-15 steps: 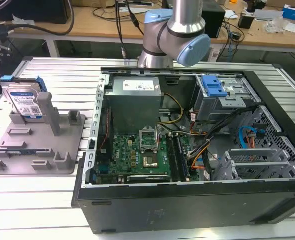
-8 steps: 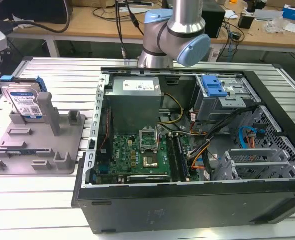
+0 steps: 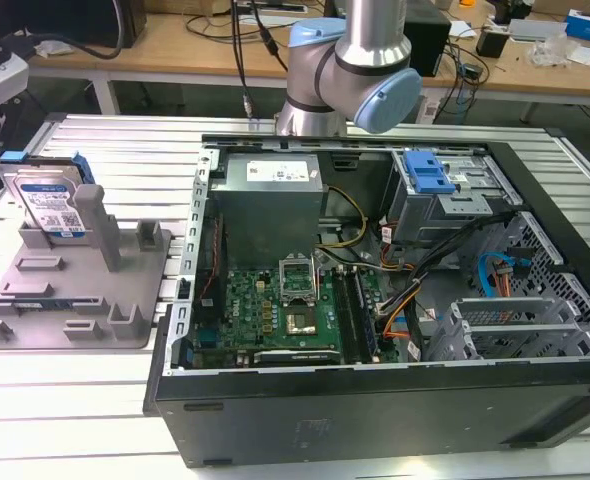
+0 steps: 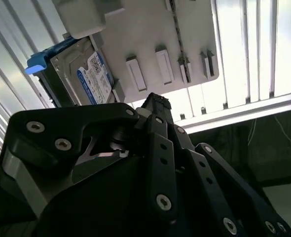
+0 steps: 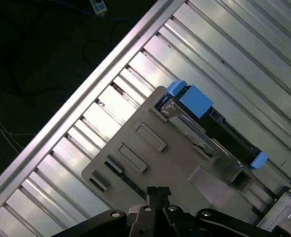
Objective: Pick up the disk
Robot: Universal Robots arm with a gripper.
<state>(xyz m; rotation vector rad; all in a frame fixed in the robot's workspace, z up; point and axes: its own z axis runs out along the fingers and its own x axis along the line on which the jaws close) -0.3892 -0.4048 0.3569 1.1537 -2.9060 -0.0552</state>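
The disk (image 3: 47, 205) stands on edge in the tray (image 3: 75, 285), which lies on the surface (image 3: 135, 150), at the exterior view's left of the case (image 3: 375, 420).

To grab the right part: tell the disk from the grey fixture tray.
The disk stands upright on edge; the fixture tray lies flat. The disk is silver with a blue-and-white label; the tray is plain grey. The disk is smaller than the tray. Both sit at the exterior view's left.

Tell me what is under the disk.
The disk stands on edge in the grey fixture tray, beside an upright post. Its bottom edge is covered by a tray block.
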